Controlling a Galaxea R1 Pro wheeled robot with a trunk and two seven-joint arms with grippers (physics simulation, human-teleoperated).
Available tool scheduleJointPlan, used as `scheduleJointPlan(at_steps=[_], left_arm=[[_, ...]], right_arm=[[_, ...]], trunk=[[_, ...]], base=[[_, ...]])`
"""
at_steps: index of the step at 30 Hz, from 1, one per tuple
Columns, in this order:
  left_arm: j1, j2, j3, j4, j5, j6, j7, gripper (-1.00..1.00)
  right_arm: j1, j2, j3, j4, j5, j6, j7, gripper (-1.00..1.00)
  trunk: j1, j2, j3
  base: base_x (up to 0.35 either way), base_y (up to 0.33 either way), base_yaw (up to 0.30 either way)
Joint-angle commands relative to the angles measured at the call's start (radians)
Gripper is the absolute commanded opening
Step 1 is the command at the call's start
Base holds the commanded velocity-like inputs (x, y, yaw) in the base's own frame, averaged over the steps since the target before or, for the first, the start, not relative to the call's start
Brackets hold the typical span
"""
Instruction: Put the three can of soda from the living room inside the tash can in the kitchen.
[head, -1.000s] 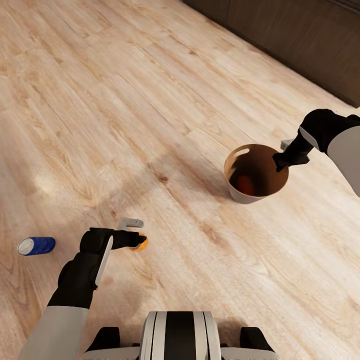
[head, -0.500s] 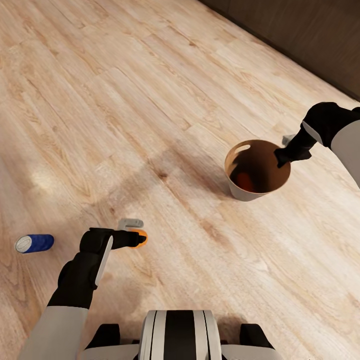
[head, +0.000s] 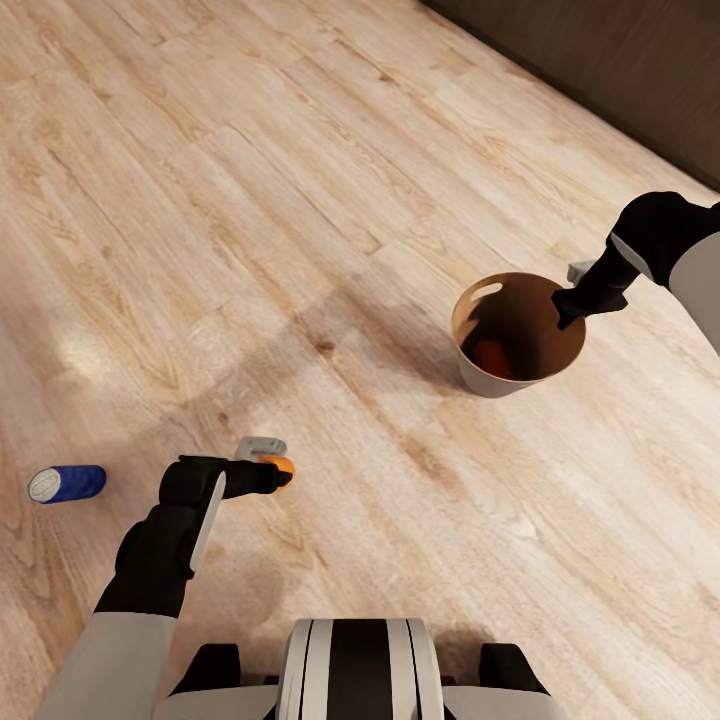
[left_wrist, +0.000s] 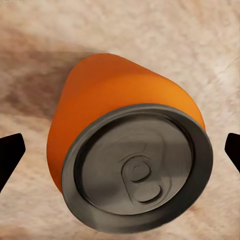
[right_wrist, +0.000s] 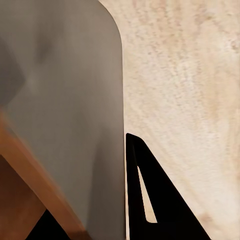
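Left gripper (head: 268, 462) at lower left of frame, jaws spread wide either side of the orange can (left_wrist: 127, 160) standing upright on the floor (head: 300, 200), not yet clamped; close squarely across the can's body. Right gripper (head: 572, 300) pinches the tash can (head: 500, 380) rim, right of centre; blue can (head: 66, 483) at far left.

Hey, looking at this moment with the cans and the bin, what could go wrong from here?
1. The orange can stands between the left gripper fingertips, which stand apart at its sides; being upright, it might tip or slip as they close.
2. The right gripper pinches the trash can by its rim alone; it may tilt and spill the orange can already inside.
3. The blue can lies loose on the floor and might get bumped away.
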Motion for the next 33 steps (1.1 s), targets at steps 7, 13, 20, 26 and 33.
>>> scheduleJointPlan(at_steps=[7, 13, 20, 26, 33], left_arm=[[-0.001, 0.0, -0.001, 0.0, 0.0, 0.0, 0.0, -1.0], [-0.002, 0.0, -0.001, 0.002, 0.001, 0.0, 0.0, -1.0], [-0.002, -0.001, -0.001, 0.007, 0.0, 0.0, 0.0, -1.0], [-0.002, -0.001, -0.001, 0.013, -0.006, 0.0, 0.0, -1.0], [-0.002, 0.0, -0.001, 0.013, -0.005, 0.0, 0.0, -1.0]], right_arm=[[0.061, -0.002, -0.065, -0.008, -0.044, 0.0, -0.093, -1.0], [0.061, -0.002, -0.065, -0.008, -0.044, 0.0, -0.093, -1.0], [0.061, -0.002, -0.065, -0.008, -0.044, 0.0, -0.093, -1.0], [0.061, -0.002, -0.065, -0.008, -0.044, 0.0, -0.093, -1.0], [0.061, -0.002, -0.065, -0.008, -0.044, 0.0, -0.093, -1.0]], trunk=[[0.001, 0.0, 0.0], [0.001, 0.0, 0.0], [-0.001, 0.001, 0.015], [-0.004, 0.003, 0.038], [-0.007, 0.004, 0.065]], base=[[0.0, 0.0, 0.0], [0.0, 0.0, 0.0], [0.0, 0.0, 0.0], [0.0, 0.0, 0.0], [0.0, 0.0, 0.0]])
